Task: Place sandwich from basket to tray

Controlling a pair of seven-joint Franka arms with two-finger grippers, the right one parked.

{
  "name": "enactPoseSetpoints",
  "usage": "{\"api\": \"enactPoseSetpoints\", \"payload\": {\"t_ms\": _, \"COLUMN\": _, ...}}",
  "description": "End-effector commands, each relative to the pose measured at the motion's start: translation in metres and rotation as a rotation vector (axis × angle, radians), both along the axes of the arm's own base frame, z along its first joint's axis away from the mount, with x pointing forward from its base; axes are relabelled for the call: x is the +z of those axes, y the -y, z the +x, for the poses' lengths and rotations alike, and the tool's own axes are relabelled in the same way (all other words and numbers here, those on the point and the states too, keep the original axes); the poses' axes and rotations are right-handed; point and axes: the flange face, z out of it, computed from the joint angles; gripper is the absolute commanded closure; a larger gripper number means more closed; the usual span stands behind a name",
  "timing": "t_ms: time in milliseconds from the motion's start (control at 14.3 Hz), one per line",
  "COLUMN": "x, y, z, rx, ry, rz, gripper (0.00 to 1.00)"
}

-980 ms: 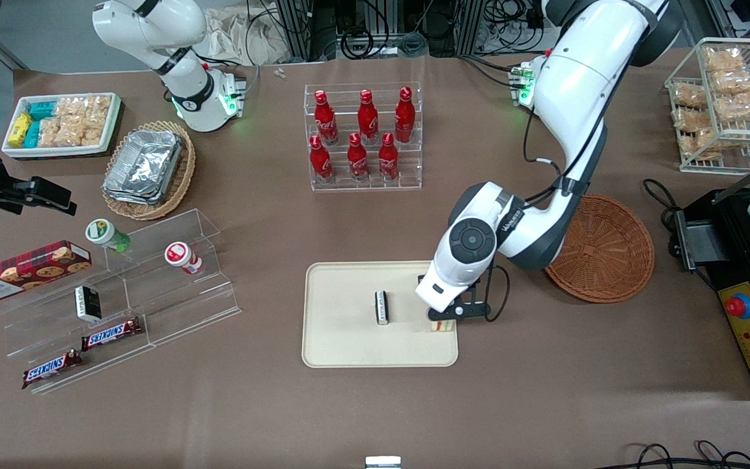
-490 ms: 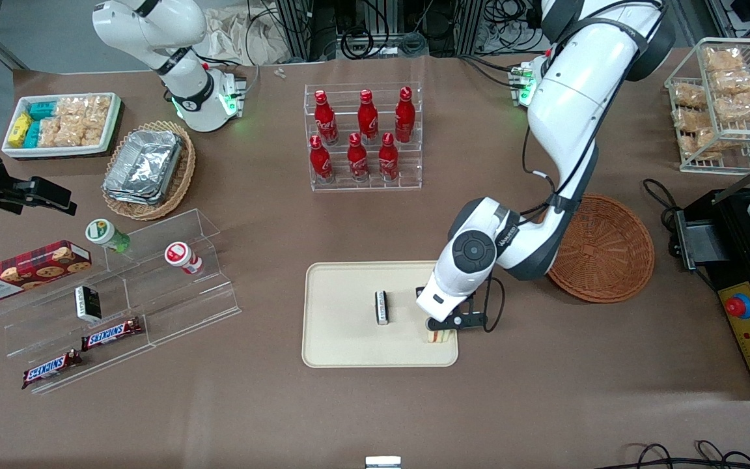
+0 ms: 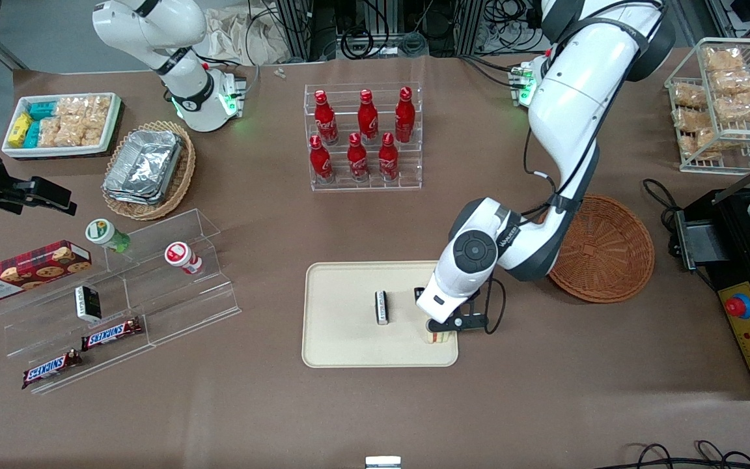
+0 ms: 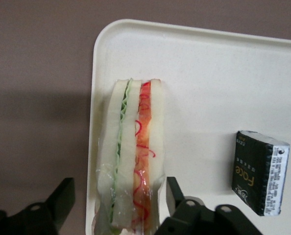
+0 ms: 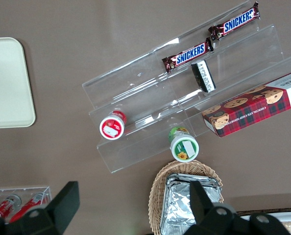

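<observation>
The sandwich stands on edge on the cream tray, at the tray's corner nearest the front camera and toward the working arm's end. In the left wrist view the sandwich shows its green and red filling and sits along the tray rim. My left gripper is just above it. The gripper is open, with one finger on each side of the sandwich and a gap at both. The round reddish-brown basket holds nothing, beside the tray toward the working arm's end.
A small black-and-white packet lies on the tray's middle, also in the left wrist view. A bottle rack stands farther from the front camera. Clear acrylic shelves with snacks lie toward the parked arm's end.
My gripper and the sandwich moved a little nearer the front camera over the tray's corner. More of the sandwich now shows below the gripper.
</observation>
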Motion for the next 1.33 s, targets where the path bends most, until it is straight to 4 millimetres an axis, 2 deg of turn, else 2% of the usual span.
{"api": "enactPoseSetpoints", "payload": {"t_ms": 0, "x": 0.022, "y": -0.001, "z": 0.006, "rx": 0.02, "ry": 0.034, "rz": 0.0, "gripper": 0.0}}
{"api": "enactPoseSetpoints", "payload": {"t_ms": 70, "x": 0.036, "y": -0.003, "z": 0.008, "rx": 0.024, "ry": 0.049, "rz": -0.003, "gripper": 0.0}}
{"api": "enactPoseSetpoints", "payload": {"t_ms": 210, "x": 0.068, "y": -0.018, "z": 0.01, "rx": 0.042, "ry": 0.042, "rz": 0.022, "gripper": 0.0}}
{"api": "enactPoseSetpoints", "payload": {"t_ms": 280, "x": 0.092, "y": -0.029, "z": 0.009, "rx": 0.053, "ry": 0.028, "rz": 0.043, "gripper": 0.0}}
{"api": "enactPoseSetpoints", "payload": {"t_ms": 350, "x": 0.11, "y": -0.042, "z": 0.005, "rx": 0.066, "ry": -0.001, "rz": 0.073, "gripper": 0.0}}
{"api": "enactPoseSetpoints", "payload": {"t_ms": 490, "x": 0.134, "y": -0.067, "z": -0.015, "rx": 0.081, "ry": -0.038, "rz": 0.124, "gripper": 0.0}}
{"api": "enactPoseSetpoints", "payload": {"t_ms": 630, "x": 0.152, "y": -0.107, "z": -0.031, "rx": 0.123, "ry": -0.024, "rz": 0.129, "gripper": 0.0}}
{"api": "enactPoseSetpoints", "payload": {"t_ms": 840, "x": 0.162, "y": -0.159, "z": -0.072, "rx": 0.169, "ry": 0.075, "rz": 0.096, "gripper": 0.0}}
{"api": "enactPoseSetpoints", "payload": {"t_ms": 910, "x": 0.166, "y": -0.177, "z": -0.08, "rx": 0.173, "ry": 0.082, "rz": 0.084, "gripper": 0.0}}
{"api": "enactPoseSetpoints", "payload": {"t_ms": 980, "x": 0.173, "y": -0.193, "z": -0.081, "rx": 0.131, "ry": 0.083, "rz": 0.082, "gripper": 0.0}}
{"api": "enactPoseSetpoints", "payload": {"t_ms": 1120, "x": 0.188, "y": -0.243, "z": -0.076, "rx": 0.093, "ry": 0.04, "rz": 0.075, "gripper": 0.0}}
{"api": "enactPoseSetpoints", "payload": {"t_ms": 1260, "x": 0.212, "y": -0.28, "z": -0.073, "rx": 0.021, "ry": -0.004, "rz": 0.086, "gripper": 0.0}}
